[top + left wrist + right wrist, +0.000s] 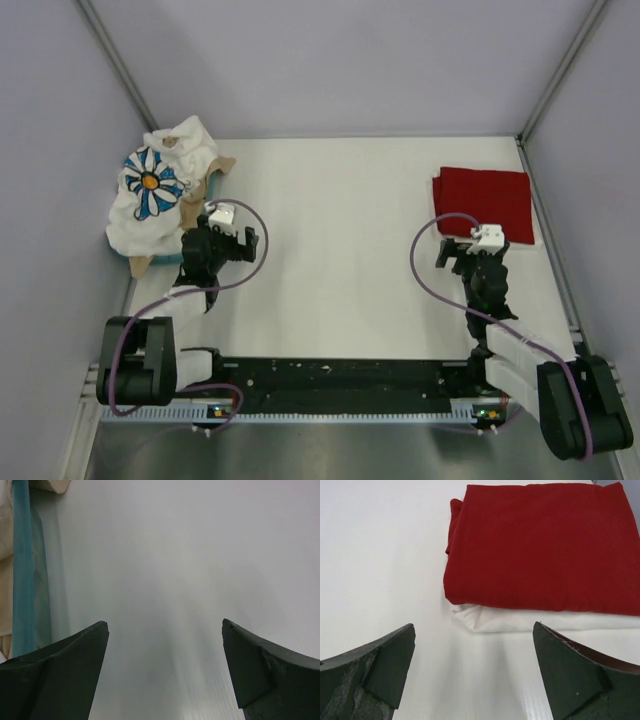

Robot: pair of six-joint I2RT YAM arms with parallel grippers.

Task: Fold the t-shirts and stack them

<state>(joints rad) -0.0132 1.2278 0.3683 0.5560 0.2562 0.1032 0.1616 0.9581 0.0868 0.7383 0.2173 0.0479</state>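
At the far left a crumpled white t-shirt with a blue-and-orange daisy [152, 190] lies heaped over a tan t-shirt [222, 163], whose edge also shows in the left wrist view [52, 484]. At the far right lies a folded dark red t-shirt [483, 203] [540, 550], resting on a folded white cloth [520, 621]. My left gripper [230, 234] [165, 625] hovers open over bare table just right of the heap. Just short of the red shirt's near edge, my right gripper [472, 247] [474, 626] is open too, with nothing between its fingers.
A teal bin edge [22, 580] [168, 258] runs beside the left heap. Grey walls enclose the white table [340, 230] on three sides. Purple cables loop from both wrists.
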